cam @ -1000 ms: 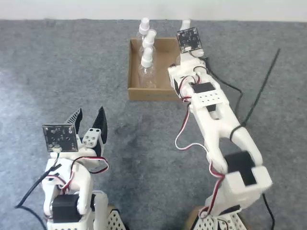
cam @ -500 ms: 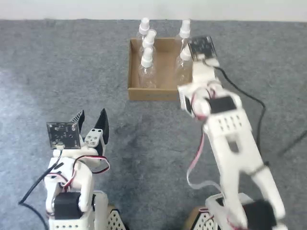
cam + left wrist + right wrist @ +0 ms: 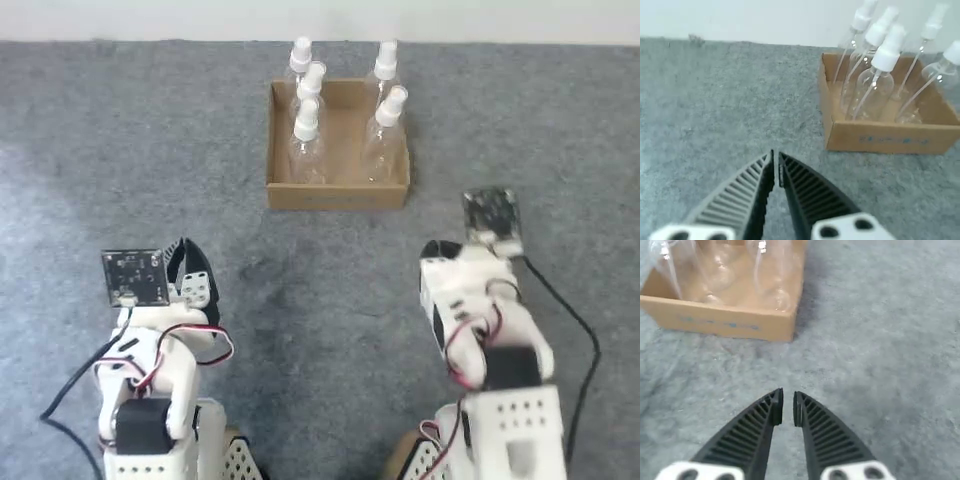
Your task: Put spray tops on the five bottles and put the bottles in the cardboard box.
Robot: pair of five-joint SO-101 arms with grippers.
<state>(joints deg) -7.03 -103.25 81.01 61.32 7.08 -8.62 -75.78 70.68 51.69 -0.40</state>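
Note:
Several clear bottles (image 3: 305, 140) with white spray tops stand upright inside the cardboard box (image 3: 338, 192) at the far middle of the table. They also appear in the left wrist view as bottles (image 3: 875, 82) in the box (image 3: 890, 140). My left gripper (image 3: 776, 159) is shut on nothing, low over the carpet near its base (image 3: 186, 262), well short of the box. My right gripper (image 3: 788, 402) is shut and holds nothing. It hovers over the carpet a little in front of the box (image 3: 720, 322), off its right corner.
Grey carpet (image 3: 300, 290) covers the whole table. A black cable (image 3: 575, 320) trails beside the right arm (image 3: 480, 300). A pale wall runs along the far edge behind the box.
The right arm has drawn back from over the box toward its base, leaving a bottle standing in the box. The left gripper has gone from open to shut and pulled back slightly.

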